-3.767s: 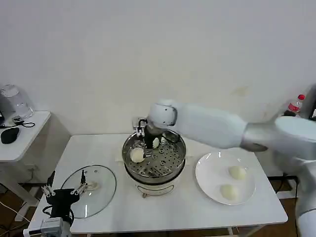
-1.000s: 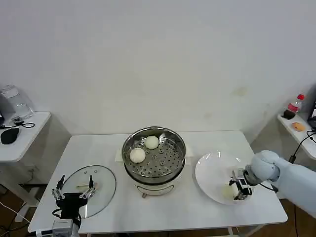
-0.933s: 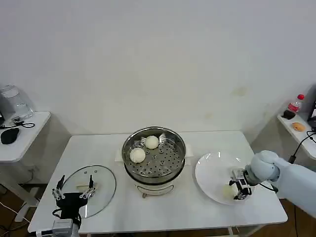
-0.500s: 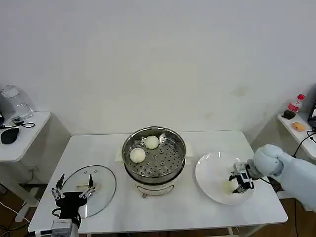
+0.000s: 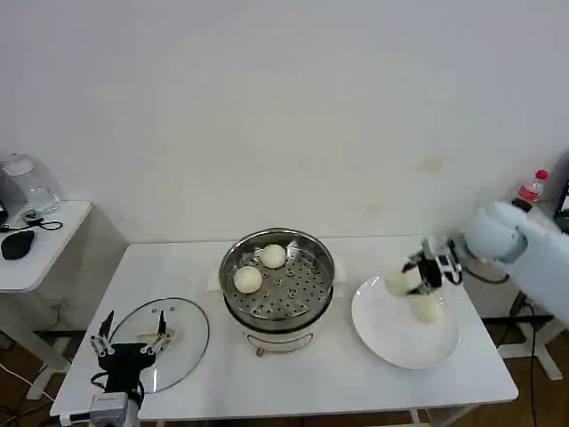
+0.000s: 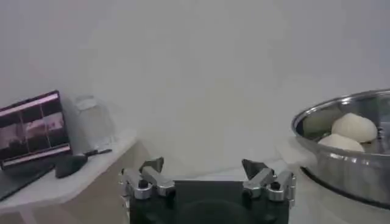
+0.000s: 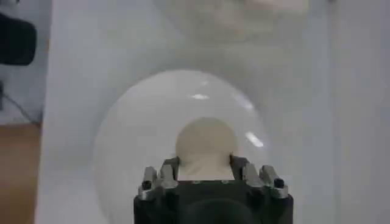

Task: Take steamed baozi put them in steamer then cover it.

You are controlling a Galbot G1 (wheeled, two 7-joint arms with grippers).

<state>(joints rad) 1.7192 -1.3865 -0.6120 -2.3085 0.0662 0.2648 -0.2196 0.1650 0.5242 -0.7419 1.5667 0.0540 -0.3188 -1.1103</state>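
Head view: right gripper [image 5: 411, 278] holds baozi [image 5: 396, 284].

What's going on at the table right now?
The right gripper holds a small cream-white bun above the flat white plate, where one bun remains. Two buns sit in the shiny steel steamer. The left gripper waits open near the glass lid.

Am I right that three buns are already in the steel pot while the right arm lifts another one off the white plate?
Not quite: the head view shows two steamed baozi in the steamer, not three. The rest holds: the right gripper lifts a third baozi above the white plate, where a fourth remains.
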